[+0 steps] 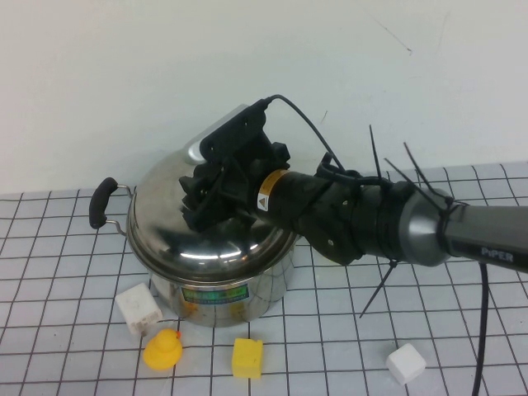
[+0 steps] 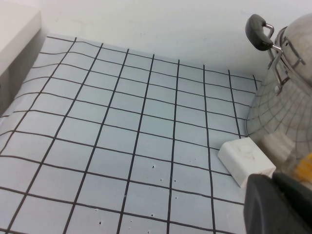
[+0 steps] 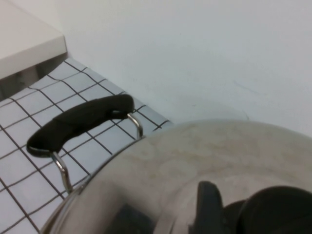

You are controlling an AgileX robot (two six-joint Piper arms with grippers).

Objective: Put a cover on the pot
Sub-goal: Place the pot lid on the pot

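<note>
The shiny steel pot (image 1: 264,285) with a green-blue label stands left of centre on the grid mat, one black side handle (image 1: 101,202) showing. The domed steel lid (image 1: 165,219) sits on top of it. My right gripper (image 1: 216,196) reaches in from the right, over the middle of the lid, and is open around the lid's black knob (image 3: 278,209). One of its fingers (image 3: 207,204) stands beside the knob. My left gripper (image 2: 272,178) is shut and empty, low over the mat left of the pot (image 2: 282,112). It is out of the high view.
In front of the pot lie a white block (image 1: 138,308), a yellow duck (image 1: 162,348) and a yellow block (image 1: 247,358). A white cube (image 1: 406,363) lies at the front right. A white wall stands close behind the pot. A white ledge (image 2: 17,29) borders the mat's left.
</note>
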